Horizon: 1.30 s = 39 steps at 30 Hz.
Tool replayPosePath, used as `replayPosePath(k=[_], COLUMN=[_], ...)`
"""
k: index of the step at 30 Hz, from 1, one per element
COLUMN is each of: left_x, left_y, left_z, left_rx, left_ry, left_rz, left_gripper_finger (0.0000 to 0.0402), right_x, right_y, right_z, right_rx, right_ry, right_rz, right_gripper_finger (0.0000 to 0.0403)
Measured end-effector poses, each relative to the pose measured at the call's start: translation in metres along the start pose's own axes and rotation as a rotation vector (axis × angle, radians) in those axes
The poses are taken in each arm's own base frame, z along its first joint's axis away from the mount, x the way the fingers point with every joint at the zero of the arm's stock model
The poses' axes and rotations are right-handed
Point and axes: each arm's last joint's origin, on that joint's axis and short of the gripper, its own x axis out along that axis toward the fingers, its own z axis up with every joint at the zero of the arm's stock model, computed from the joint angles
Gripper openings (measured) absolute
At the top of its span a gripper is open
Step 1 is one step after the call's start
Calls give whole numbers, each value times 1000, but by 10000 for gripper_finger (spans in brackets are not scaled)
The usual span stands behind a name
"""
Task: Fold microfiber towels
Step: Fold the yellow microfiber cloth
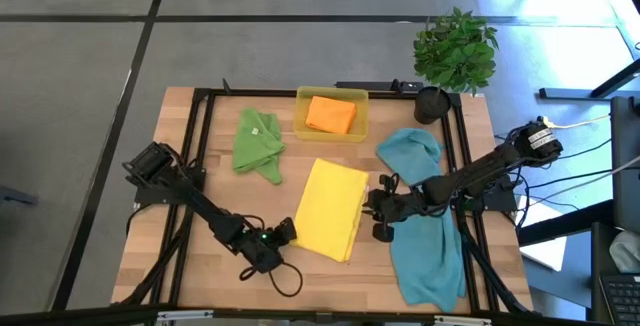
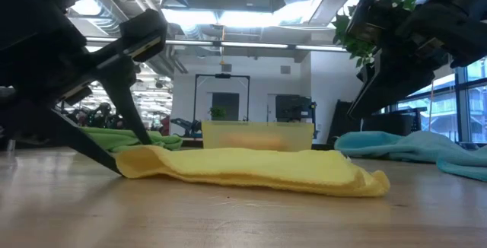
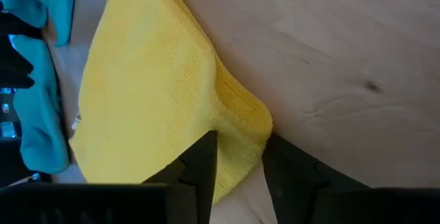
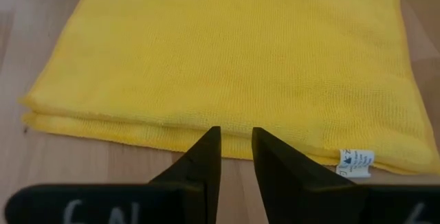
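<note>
Even, soft light over the desk [image 1: 200,266] in the high view; shadows faint. Low view: bright ceiling lights [image 2: 251,16] and daylight at the window [image 2: 468,107] behind, arms dark silhouettes, near desk surface blurred, yellow tray [image 2: 257,135] hazy. Wrist views bright, yellow towel [image 4: 234,59] weave sharp.

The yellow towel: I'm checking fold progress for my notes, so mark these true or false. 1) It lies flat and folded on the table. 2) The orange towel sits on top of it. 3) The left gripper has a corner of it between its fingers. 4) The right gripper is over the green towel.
1) True: the yellow towel lies folded on the table.
2) False: the orange towel is in the tray.
3) True: the left gripper pinches its corner.
4) False: the right gripper is at the yellow towel's edge; the green towel lies apart.
</note>
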Motion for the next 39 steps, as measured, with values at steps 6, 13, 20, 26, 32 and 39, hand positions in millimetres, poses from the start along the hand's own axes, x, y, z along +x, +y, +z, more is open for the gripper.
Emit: replayPosePath(k=[6,13,20,26,32,39], left_x=[0,1,1,1,3,4], left_y=[0,0,0,0,2,3], left_z=[0,0,0,0,-2,-3], left_rx=[4,-17,-62,-99,-130,-164], left_ry=[-5,-8,-10,-9,-16,-15], left_rz=[-5,-13,-17,-15,-34,-36], left_gripper_finger=[109,72,5,1,1,0], right_x=[-2,-4,20,39,52,71], right_y=[6,44,69,82,107,129], right_z=[-1,-8,-25,-35,-32,-28], right_rx=[-32,-249,-296,-361,-538,-635], right_ry=[-3,-109,-162,-165,-205,-125], right_rz=[31,202,261,268,213,133], right_gripper_finger=[86,86,117,204,264,254])
